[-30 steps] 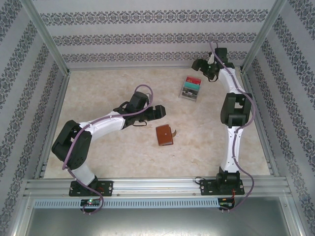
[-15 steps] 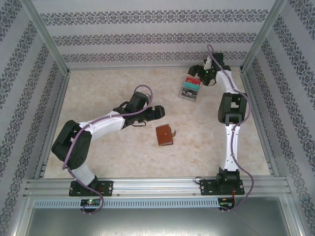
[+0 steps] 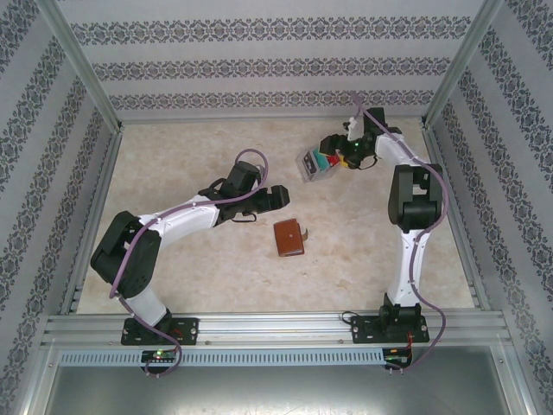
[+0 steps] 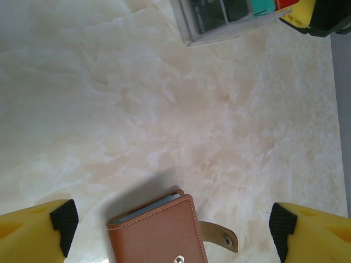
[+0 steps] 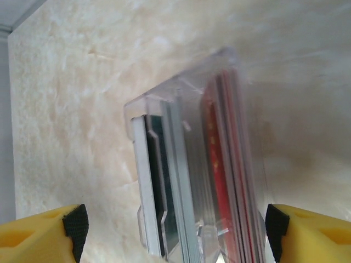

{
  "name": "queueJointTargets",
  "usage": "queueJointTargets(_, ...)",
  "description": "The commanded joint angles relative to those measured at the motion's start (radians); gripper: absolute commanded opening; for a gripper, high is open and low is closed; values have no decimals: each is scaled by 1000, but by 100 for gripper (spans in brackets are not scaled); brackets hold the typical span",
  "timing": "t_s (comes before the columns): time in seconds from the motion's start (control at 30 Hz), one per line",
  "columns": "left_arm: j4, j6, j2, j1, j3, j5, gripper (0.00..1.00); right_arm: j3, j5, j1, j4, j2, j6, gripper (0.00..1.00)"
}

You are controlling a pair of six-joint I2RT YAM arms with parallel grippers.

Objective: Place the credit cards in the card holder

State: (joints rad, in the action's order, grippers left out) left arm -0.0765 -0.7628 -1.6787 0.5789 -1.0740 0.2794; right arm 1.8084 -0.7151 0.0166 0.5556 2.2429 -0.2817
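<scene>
Credit cards (image 3: 322, 159) stand on edge in a clear plastic tray (image 3: 308, 166) at the far right part of the table (image 3: 190, 156). They are well apart from the card holder (image 3: 289, 238), which lies folded nearer the middle.

In the top view the right gripper (image 3: 339, 156) is at the right end of the tray, but how wide its jaws stand is hard to read there. The right wrist view makes it plain: the yellow fingers (image 5: 33, 235) are spread wide with the tray between them. Table shows on either side, so nothing is grasped. That view shows red cards and a dark one. The left wrist view adds a teal card (image 4: 262, 5) between them.

The left gripper (image 3: 278, 197) hovers just beside the holder, its jaws released and empty. Its own camera shows the snap tab (image 4: 219, 235) lying unfastened.
</scene>
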Motion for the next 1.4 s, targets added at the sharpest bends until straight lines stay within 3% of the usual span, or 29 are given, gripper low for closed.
queueJointTargets(0.0, -23, 6, -10, -20, -20, -1, 92, -13, 96, 20, -23, -34, 44, 84)
queueJointTargets(0.07, -25, 8, -7, -23, -22, 2, 92, 15, 151, 19, -11, -16, 41, 83)
queueJointTargets(0.47, -17, -8, 5, -27, 1, 8, 92, 162, 206, 26, 55, 71, 15, 52)
queueJointTargets(0.63, -18, -8, -4, -27, -10, 19, 91, 179, 249, 30, 91, 96, 41, 49)
queueJointTargets(0.77, -19, -10, -9, -26, -13, 27, 91, 181, 294, 28, 105, 109, 45, 53)
queueJointTargets(0.9, -14, -15, -12, -25, -11, 31, 91, 198, 246, 29, 112, 131, 41, 43)
queueJointTargets(1.37, -17, -18, -3, -27, 2, 30, 91, 152, 240, 49, 151, 113, 120, 31)
